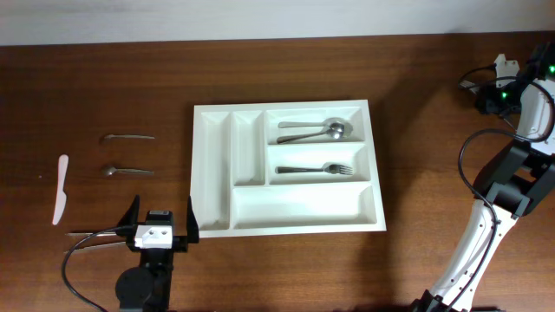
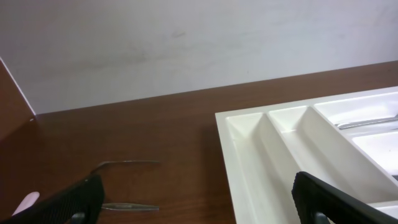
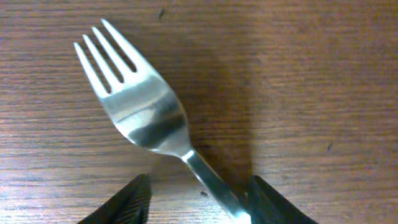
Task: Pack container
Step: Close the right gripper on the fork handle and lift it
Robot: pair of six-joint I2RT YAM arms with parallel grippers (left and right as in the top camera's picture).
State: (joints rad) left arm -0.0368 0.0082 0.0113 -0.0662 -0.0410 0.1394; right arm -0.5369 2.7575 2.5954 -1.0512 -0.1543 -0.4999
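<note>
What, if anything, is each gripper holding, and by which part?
The left gripper is open and empty. The right gripper straddles a fork at its neck; a firm grip cannot be told.

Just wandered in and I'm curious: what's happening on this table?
Two robot arms are filling a white cutlery tray. Two spoons and a fork lie in it. The right gripper straddles the neck of a second fork on the wood, not clearly gripping. The left gripper hangs open by the tray's corner; a white knife and metal utensils lie at the left.
</note>
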